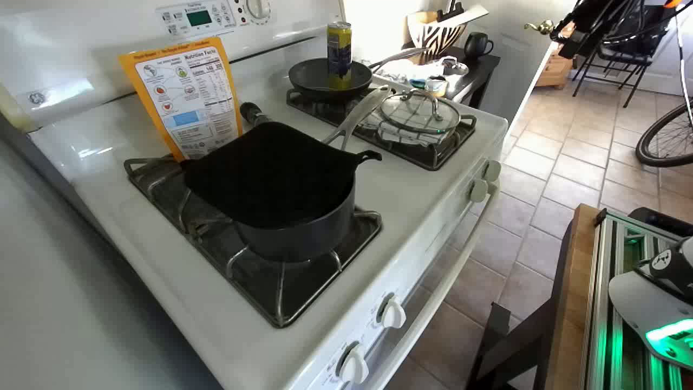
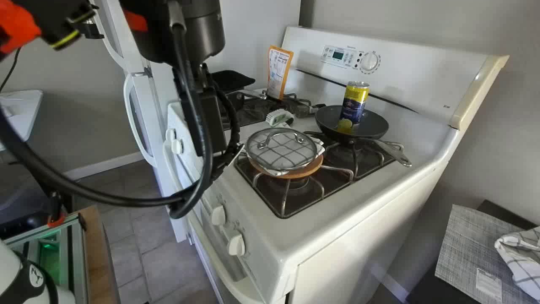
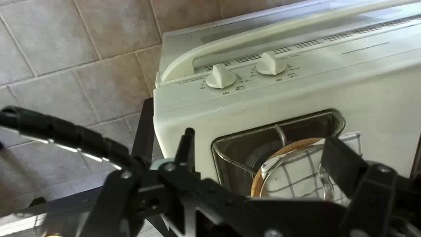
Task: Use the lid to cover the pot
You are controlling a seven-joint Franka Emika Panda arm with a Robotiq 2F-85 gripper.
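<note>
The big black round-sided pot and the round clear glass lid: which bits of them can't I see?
Inside of the big black round-sided pot: too dark to make out in an exterior view.
The pot's left end as pictured in an exterior view: hidden behind the dark robot arm.
Part of the round clear glass lid, wrist view: the black pincer covers it.

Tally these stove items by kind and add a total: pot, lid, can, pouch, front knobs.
Pot: 1
Lid: 1
Can: 1
Pouch: 1
Front knobs: 4
Total: 8
</note>
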